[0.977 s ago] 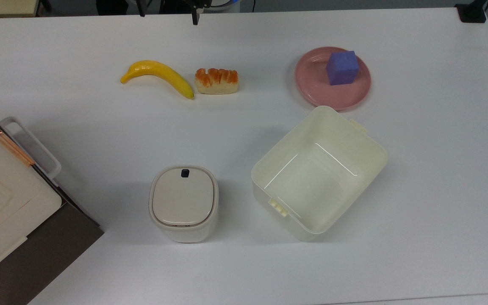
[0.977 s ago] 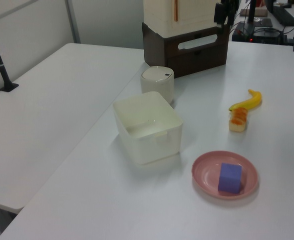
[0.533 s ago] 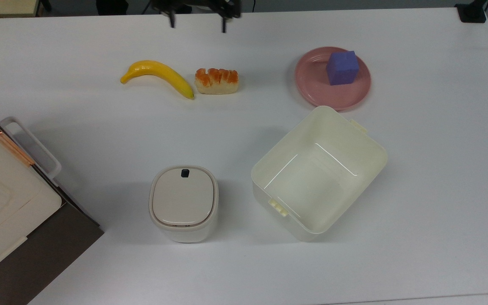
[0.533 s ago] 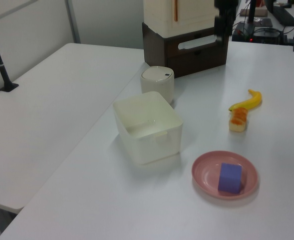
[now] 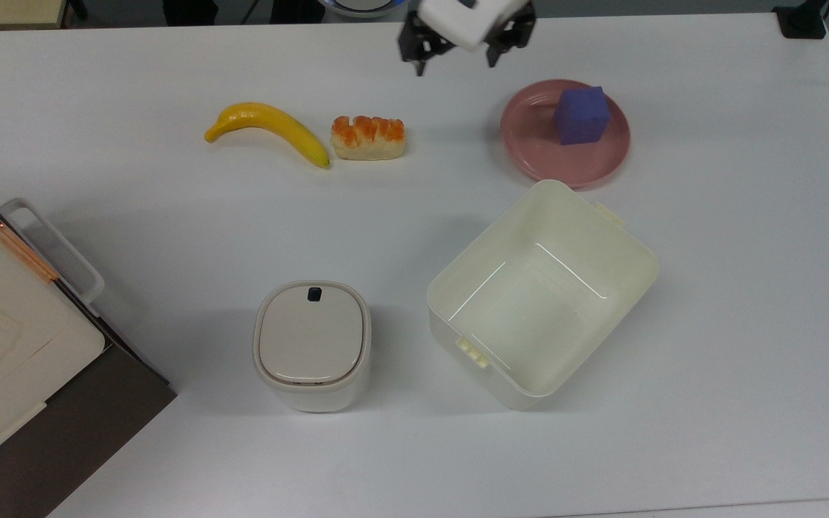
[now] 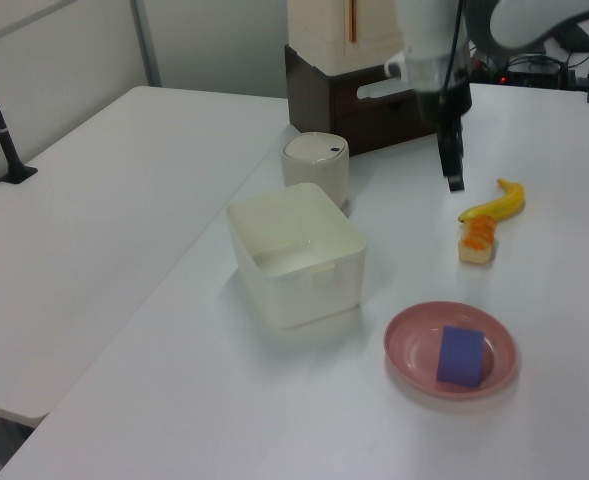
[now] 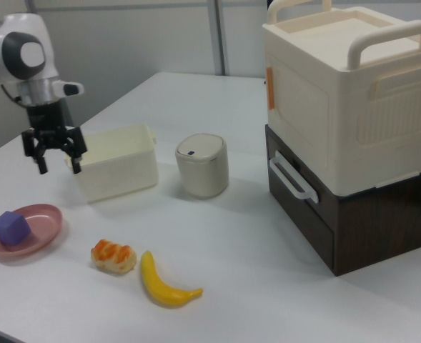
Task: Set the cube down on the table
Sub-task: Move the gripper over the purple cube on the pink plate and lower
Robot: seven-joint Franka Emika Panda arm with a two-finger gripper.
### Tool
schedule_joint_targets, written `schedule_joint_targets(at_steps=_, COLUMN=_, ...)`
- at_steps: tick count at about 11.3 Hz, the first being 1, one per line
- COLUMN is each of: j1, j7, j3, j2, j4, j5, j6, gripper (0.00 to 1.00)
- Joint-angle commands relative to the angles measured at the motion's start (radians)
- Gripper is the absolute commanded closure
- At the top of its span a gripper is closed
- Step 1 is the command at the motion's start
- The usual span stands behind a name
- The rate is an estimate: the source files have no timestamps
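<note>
Purple-blue matte cube [image 5: 582, 115] sits on the round pink plate [image 5: 529, 144], toward the plate's far right in the top view, with its faces plain and free of writing. The plate rests on the large white counter [image 5: 745, 288], just beside a corner of the cream square plastic tub [image 5: 630, 266], whose inside holds nothing. The white-and-black robot jaws [image 5: 455, 67] hang above the counter at the top view's upper edge, between the plate and the glazed orange pastry [image 5: 368, 137], well apart from the cube; the two black fingers [image 7: 41, 163] stand spread, gripping nothing. A yellow banana [image 5: 270, 128] lies just beside the pastry on the top view's left. Nearer the front edge stands a small cream rounded bin [image 5: 311, 345] with its lid closed and a dark button on top. At the top view's left edge sits a cream handled box [image 7: 346, 93] stacked on a dark brown drawer unit [image 7: 339, 214]. No legible labels appear on any item.
</note>
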Motion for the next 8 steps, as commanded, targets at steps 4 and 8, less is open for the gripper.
schedule_joint_targets(at_steps=4, j1=0.138, j7=0.216, j3=0.145, j2=0.049, j4=-0.039, j5=-0.052, j6=0.006, gripper=0.0)
schedule_joint_targets(at_steps=8, j1=0.265, j7=0.401, j3=0.16, j2=0.164, j4=-0.029, j5=-0.144, j6=0.018, gripper=0.0)
